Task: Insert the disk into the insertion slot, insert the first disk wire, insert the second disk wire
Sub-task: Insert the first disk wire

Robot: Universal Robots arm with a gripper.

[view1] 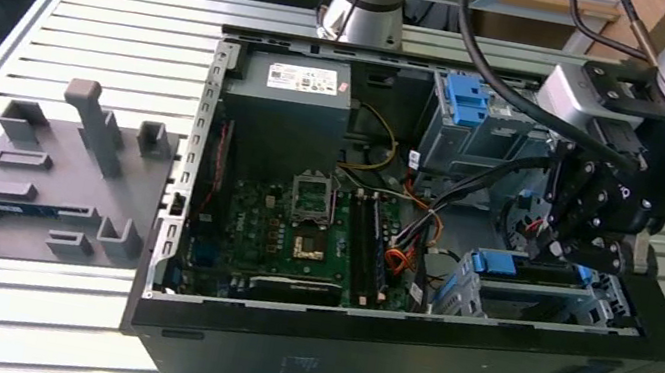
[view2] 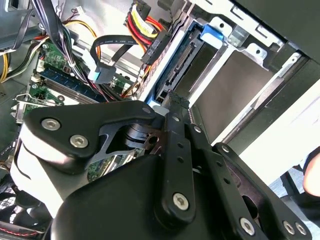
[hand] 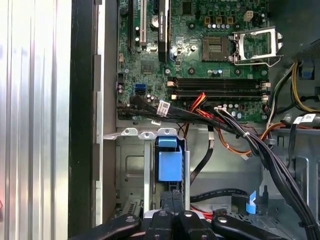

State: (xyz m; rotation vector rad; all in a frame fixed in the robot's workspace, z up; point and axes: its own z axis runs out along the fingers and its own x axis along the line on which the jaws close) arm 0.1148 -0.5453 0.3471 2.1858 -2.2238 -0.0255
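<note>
The black end effector (hand: 171, 195), its fingers pressed together, sits at the outer end of the blue-framed rectangular hard disk (hand: 169, 165), which lies inside the low silver-grey perforated sheet-metal insertion slot (hand: 130, 172).

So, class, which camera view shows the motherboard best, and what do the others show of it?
The first wrist view: the motherboard lies nearly square-on, socket and memory slots plain. The exterior view shows it slanted, with cables over one edge. The second wrist view catches a green strip of it behind cables.
</note>
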